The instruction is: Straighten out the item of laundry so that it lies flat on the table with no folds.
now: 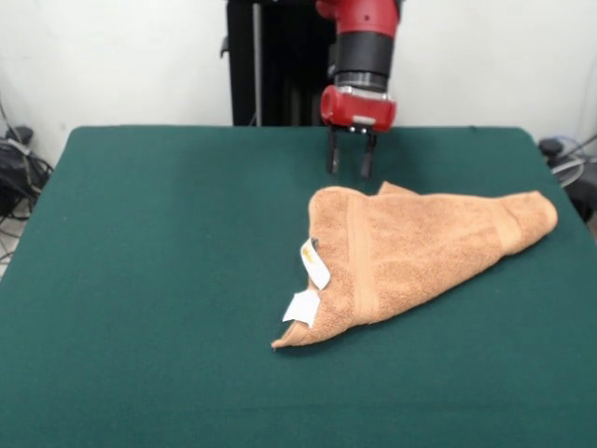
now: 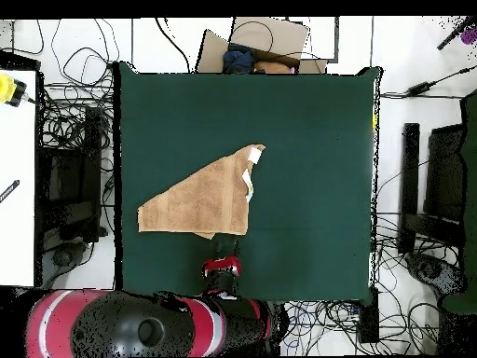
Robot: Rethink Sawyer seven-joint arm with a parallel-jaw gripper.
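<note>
The item of laundry (image 1: pixel 410 257) is an orange-tan terry towel, folded over into a rough triangle on the green table (image 1: pixel 159 280). Two small white tags (image 1: pixel 310 285) stick out at its near-left edge. In the overhead view the towel (image 2: pixel 200 200) lies left of the table's middle, with its point toward the upper right. My gripper (image 1: pixel 350 166) hangs just behind the towel's far edge, a little above the cloth, open with nothing between its two dark fingers. The overhead view shows the gripper (image 2: pixel 224 250) right below the towel's lower edge.
Cables and dark boxes (image 2: pixel 70 186) crowd the floor on both sides of the table. A cardboard box (image 2: pixel 256 47) with items sits beyond the far edge. A white surface (image 2: pixel 17 168) stands at the left.
</note>
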